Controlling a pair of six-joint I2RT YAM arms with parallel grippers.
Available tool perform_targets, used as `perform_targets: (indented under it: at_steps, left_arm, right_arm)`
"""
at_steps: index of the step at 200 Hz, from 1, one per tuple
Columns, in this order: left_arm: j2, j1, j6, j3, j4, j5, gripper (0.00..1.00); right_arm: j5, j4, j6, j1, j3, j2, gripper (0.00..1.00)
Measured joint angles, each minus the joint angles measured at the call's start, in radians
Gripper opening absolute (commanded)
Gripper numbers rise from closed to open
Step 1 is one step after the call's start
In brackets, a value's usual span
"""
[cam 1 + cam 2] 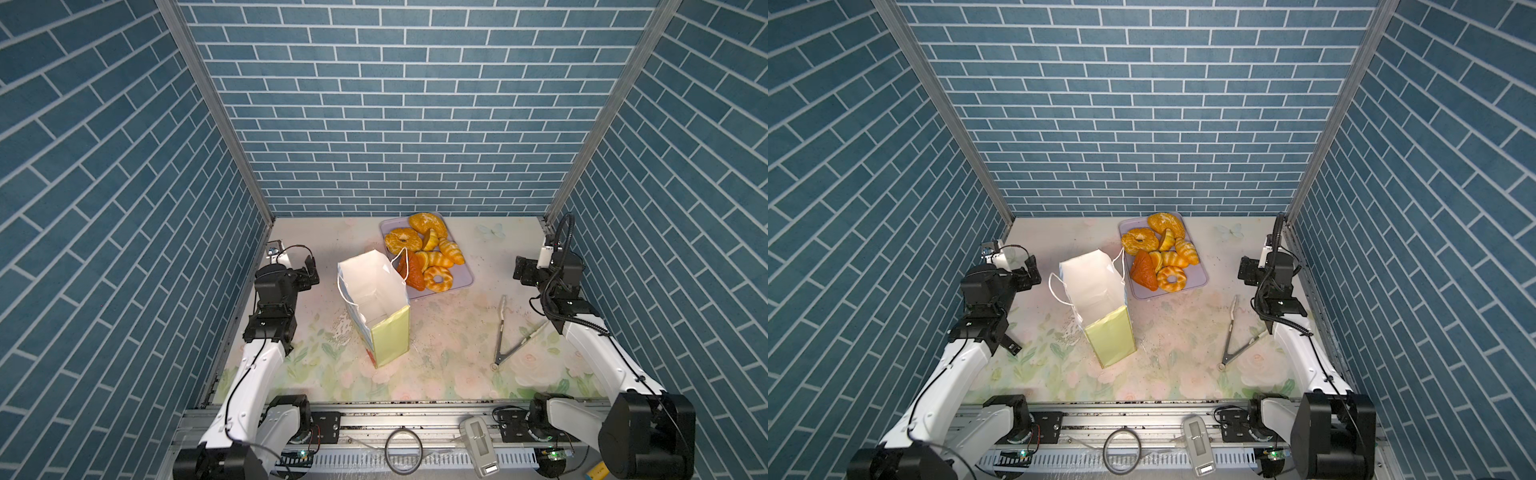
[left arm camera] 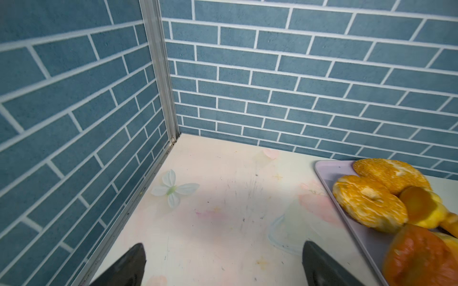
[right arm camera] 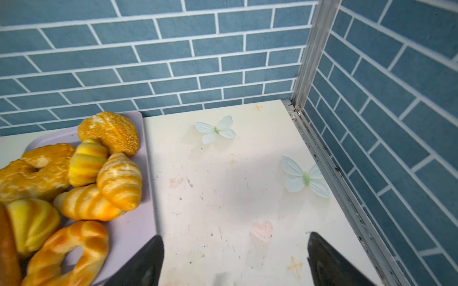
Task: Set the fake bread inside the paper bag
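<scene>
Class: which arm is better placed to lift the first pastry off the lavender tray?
Likely right. The right gripper, open, sits nearest the tray; the paper bag partly blocks the left gripper from the fake bread.

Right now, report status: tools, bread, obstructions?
Left tool open, empty. Right tool open, empty. Bread on tray, bag upright, looks empty. Tongs on table, right of bag.

Bright, even overhead light leaves soft shadows on my table [image 1: 449, 332]. The brick wall [image 1: 415, 104] bows toward the frame edges in both top views. The fake bread [image 2: 418, 257] nearest my left wrist camera blurs.
</scene>
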Motion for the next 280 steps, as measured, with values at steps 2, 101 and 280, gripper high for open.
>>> perform_targets:
  at_steps: [2,101,280]
  left_arm:
    - [-0.004,0.0,-0.003,0.008,-0.014,0.003,1.0]
    - [0.1,-0.035,-0.176,0.688,-0.75,0.272,0.82]
    - [0.164,-0.361,-0.428,0.735,-0.965,0.373,0.27]
  right_arm:
    - [-0.008,-0.023,0.002,0.003,0.016,0.001,0.86]
    - [-0.218,-0.737,0.006,0.27,0.686,0.255,0.83]
    - [-0.183,-0.987,-0.069,0.78,1.12,0.457,0.65]
